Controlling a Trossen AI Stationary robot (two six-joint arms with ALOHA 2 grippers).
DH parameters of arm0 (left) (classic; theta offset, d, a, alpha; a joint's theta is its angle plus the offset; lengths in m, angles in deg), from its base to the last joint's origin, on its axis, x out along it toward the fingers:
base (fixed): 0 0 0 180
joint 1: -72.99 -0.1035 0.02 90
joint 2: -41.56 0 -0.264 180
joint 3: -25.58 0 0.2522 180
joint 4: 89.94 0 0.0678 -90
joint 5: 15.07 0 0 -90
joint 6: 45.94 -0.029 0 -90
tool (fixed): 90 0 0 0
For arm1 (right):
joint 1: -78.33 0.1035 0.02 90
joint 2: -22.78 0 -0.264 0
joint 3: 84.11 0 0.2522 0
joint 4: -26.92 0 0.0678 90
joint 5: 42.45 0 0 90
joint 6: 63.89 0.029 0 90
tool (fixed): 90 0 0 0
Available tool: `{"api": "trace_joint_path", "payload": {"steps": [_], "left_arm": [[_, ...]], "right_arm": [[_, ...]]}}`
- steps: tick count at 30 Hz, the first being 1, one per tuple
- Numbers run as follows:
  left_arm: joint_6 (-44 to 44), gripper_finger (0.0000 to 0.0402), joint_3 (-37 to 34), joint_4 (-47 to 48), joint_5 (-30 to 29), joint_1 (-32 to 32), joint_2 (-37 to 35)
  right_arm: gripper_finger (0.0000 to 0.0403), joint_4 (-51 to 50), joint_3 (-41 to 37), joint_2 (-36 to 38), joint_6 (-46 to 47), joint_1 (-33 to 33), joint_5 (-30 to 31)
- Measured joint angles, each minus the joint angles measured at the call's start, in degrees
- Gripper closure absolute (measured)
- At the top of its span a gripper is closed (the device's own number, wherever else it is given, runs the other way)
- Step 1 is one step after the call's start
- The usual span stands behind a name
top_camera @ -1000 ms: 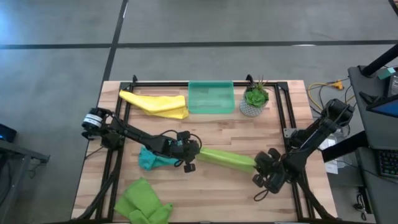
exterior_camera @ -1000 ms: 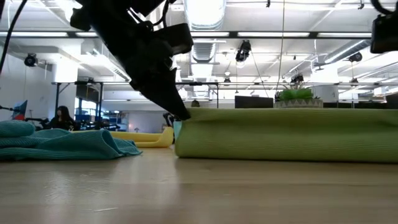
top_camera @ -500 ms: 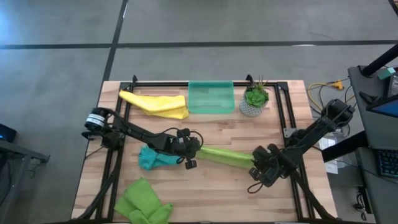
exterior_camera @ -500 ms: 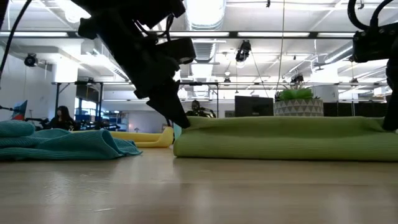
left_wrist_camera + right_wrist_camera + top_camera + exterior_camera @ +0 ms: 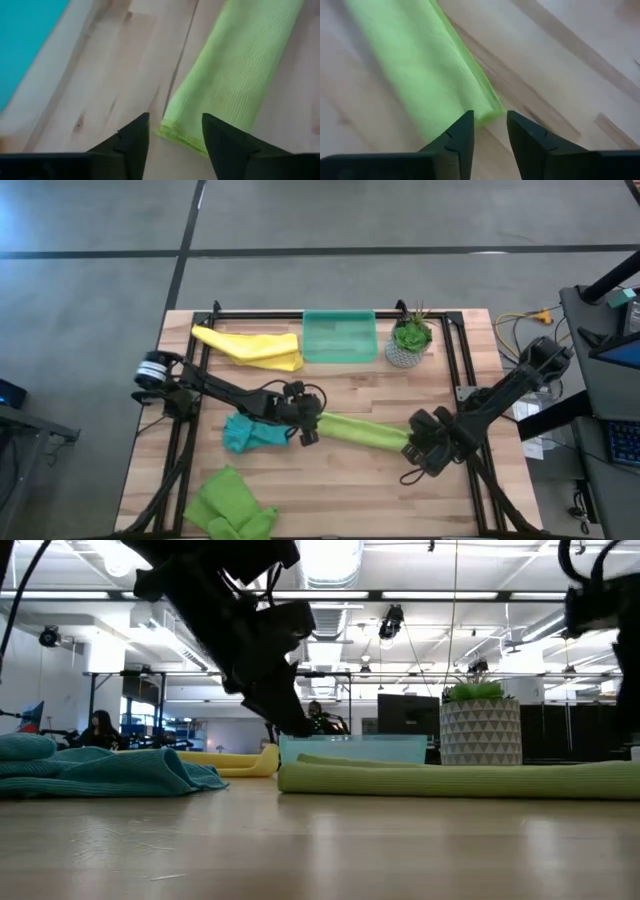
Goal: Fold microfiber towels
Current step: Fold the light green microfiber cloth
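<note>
A lime green towel [image 5: 365, 430], folded into a long narrow strip, lies flat on the wooden table; in the low view the strip [image 5: 460, 778] is a low band. My left gripper [image 5: 310, 427] stands open at its left end, and that end's corner [image 5: 172, 132] shows between the fingers. My right gripper [image 5: 415, 448] stands open at the right end, with that end's tip [image 5: 487, 116] in the gap. A teal towel [image 5: 250, 434] lies bunched beside the left gripper. A yellow towel [image 5: 250, 346] lies at the far left, and another lime towel [image 5: 230, 505] at the near left.
A translucent green tray [image 5: 340, 337] and a small potted plant [image 5: 408, 340] stand at the far edge. A black metal frame [image 5: 455, 360] runs round the table top. Bare wood lies near the front edge between the two arms.
Both grippers have opened and let go of the lime strip's ends. The strip, held up tall between them a second ago, has sunk and now lies low and flat on the table. The right gripper shifted a little back.
</note>
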Motion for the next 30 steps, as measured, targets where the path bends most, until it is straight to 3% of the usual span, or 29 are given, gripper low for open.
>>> {"api": "trace_joint_path", "payload": {"steps": [4, 7, 10, 14, 21, 30], "left_arm": [[-0.3, 0.0226, 0.3, -1.4, 1.3, -0.1, -0.8], [-2.8, 0.0226, 0.2, -5.4, 7.8, -0.2, -0.5], [-5.3, 0.0226, 0.3, -9.0, 12.2, -0.2, 0.7], [-9.2, 0.0226, 0.6, -13.5, 12.6, -0.4, 1.2], [-11.2, 0.0226, 1.0, -15.3, 19.0, -2.6, 4.3], [-18.3, 0.0226, 4.3, -19.6, 23.1, -4.1, 7.4]], "right_arm": [[0.0281, 8.6, -0.2, 3.6, -7.9, -0.1, 5.6], [0.0274, 15.5, -0.9, 4.9, -15.5, -1.4, 6.2], [0.0265, 19.5, -2.5, 4.8, -18.4, -3.1, 4.7], [0.0253, 24.4, -5.3, 3.9, -21.0, -5.7, 1.2], [0.0241, 38.5, -8.9, 2.5, -33.5, -11.2, -5.7], [0.0202, 44.7, -8.2, -1.3, -48.0, -18.9, -9.1]]}}
